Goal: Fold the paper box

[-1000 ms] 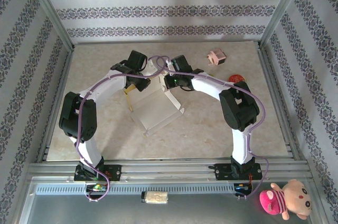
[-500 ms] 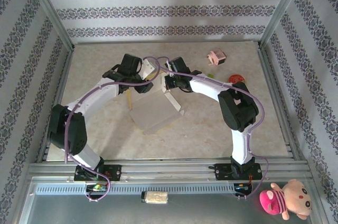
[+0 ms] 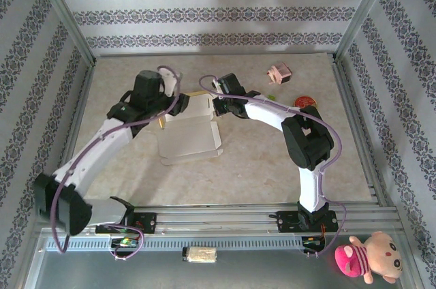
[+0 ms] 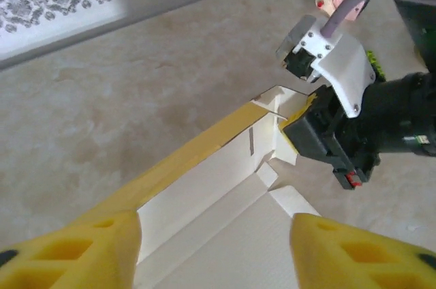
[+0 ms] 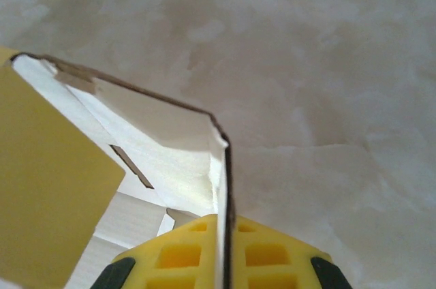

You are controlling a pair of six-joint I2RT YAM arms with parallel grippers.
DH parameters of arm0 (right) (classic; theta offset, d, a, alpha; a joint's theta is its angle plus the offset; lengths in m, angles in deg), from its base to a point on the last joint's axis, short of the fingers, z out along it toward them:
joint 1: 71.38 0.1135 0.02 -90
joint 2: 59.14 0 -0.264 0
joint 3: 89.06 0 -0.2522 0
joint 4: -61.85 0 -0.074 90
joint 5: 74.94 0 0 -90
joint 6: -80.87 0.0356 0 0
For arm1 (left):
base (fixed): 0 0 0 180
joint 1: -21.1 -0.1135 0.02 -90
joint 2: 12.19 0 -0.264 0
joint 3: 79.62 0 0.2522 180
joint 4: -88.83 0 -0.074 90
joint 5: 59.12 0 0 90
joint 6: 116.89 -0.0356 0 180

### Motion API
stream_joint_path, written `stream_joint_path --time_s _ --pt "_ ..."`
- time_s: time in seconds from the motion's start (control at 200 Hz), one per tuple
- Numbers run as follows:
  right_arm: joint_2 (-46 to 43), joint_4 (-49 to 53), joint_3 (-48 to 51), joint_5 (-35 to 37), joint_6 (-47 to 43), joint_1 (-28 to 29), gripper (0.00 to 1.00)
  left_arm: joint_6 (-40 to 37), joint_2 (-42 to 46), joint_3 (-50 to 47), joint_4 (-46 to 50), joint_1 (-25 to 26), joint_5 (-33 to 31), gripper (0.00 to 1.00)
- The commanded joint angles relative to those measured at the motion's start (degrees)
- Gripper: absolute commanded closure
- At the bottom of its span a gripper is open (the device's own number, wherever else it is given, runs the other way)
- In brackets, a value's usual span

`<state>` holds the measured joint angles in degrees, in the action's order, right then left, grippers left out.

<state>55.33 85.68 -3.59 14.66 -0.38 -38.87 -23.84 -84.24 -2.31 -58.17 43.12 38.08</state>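
At the middle of the bench (image 3: 286,166), a little toward its far edge, the paper box (image 3: 187,140) lies half formed, white inside up, with one yellow-backed wall raised along its far side. At its left the left gripper (image 4: 214,234) hovers over the white floor, jaws spread and holding nothing. At the far right corner the right gripper (image 5: 221,234) is pinched tight on the upright edge of an end flap.

The step looks like raising the walls. Next, I judge, the left gripper must press the long wall in to meet that flap without creasing the thin card.

The bench is pale and marbled. A small pink item (image 3: 279,73) and a small red thing (image 3: 306,102) lie toward its far right corner. Patterned wallpaper closes three sides, and a plush toy (image 3: 368,262) sits beyond the near right corner.
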Motion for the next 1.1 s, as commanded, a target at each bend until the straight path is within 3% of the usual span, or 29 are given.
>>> stream_joint_path --time_s 0.0,0.105,0.185,0.44,0.65,1.094 --pt "-0.5 2.0 0.2 1.8 -1.3 0.6 0.95 20.5 4.6 -9.8 -6.3 0.5 0.2 0.63" --pt "-0.1 2.6 -0.6 1.9 -1.1 0.6 0.94 27.6 5.4 -19.3 -13.5 2.2 2.8 0.88" --pt "0.1 3.2 -1.2 2.0 -0.8 0.6 0.94 28.6 3.1 -23.0 -17.5 4.0 3.6 1.0" --pt "1.1 4.6 -2.6 1.7 0.4 0.7 0.93 26.5 -12.2 -22.9 -27.4 8.5 6.4 1.0" --pt "2.1 7.6 -5.0 2.1 1.4 0.8 0.93 25.7 -25.4 -21.8 -33.0 8.6 6.6 1.0" --pt "5.8 22.4 -17.1 0.5 14.0 0.8 0.91 24.3 -29.7 -20.1 -34.9 8.6 5.1 1.0"
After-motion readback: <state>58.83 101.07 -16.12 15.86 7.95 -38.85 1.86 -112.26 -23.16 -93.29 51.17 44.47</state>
